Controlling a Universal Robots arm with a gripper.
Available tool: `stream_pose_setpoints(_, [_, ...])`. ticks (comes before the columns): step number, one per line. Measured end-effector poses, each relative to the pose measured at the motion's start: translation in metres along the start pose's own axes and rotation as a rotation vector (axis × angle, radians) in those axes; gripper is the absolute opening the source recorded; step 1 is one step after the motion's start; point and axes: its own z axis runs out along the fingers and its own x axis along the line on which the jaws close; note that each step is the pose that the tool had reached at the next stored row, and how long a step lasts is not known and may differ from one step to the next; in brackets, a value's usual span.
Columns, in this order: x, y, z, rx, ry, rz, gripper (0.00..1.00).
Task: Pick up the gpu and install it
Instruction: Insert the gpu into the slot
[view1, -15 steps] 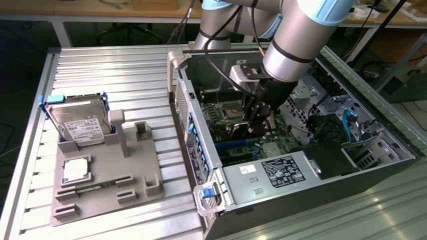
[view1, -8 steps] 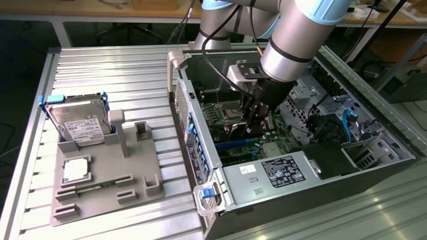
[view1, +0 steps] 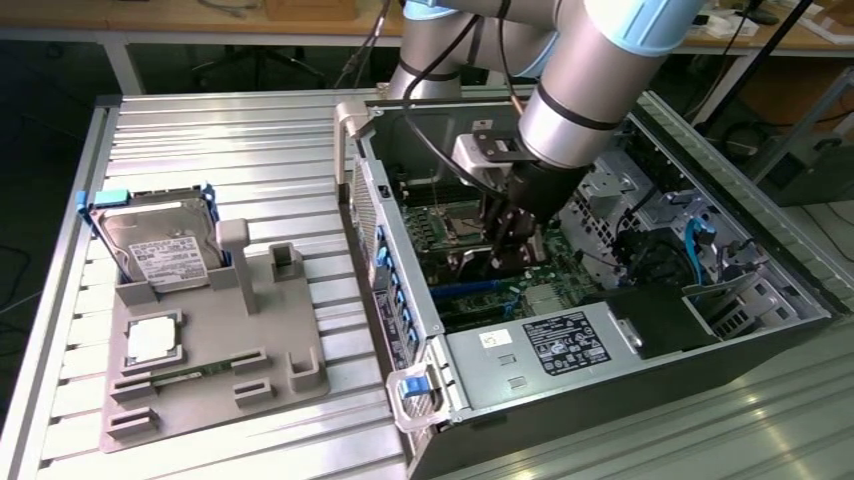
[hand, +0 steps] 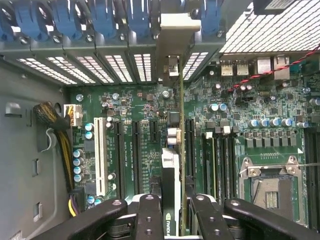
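Gripper (hand: 172, 212) inside the open case (view1: 400, 300), its fingers (hand: 148, 215) closed partway on the gpu (hand: 171, 165). The card stands edge-on over the motherboard (hand: 135, 107), its silver bracket (hand: 172, 40) at the rear slot wall.

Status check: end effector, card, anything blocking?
End effector shut on thin dark graphics card with silver bracket. Card edge-on above green motherboard slots. Nothing visibly blocking.

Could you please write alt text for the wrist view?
The gripper holds the gpu edge-on over the green motherboard inside the computer case, the card's metal bracket reaching the rear slot covers with blue latches.
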Motion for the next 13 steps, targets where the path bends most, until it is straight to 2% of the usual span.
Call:
stream_pose_setpoints(4, [0.000, -0.0006, 0.0065, -0.0036, 0.0002, 0.000, 0.27])
stream_pose_setpoints(6, [0.000, -0.0008, 0.0089, -0.0075, 0.0005, 0.000, 0.27])
stream_pose_setpoints(9, [-0.001, -0.0005, 0.0096, -0.0075, 0.0002, 0.000, 0.27])
stream_pose_setpoints(13, [-0.001, 0.0042, 0.0134, -0.0069, 0.0004, 0.000, 0.27])
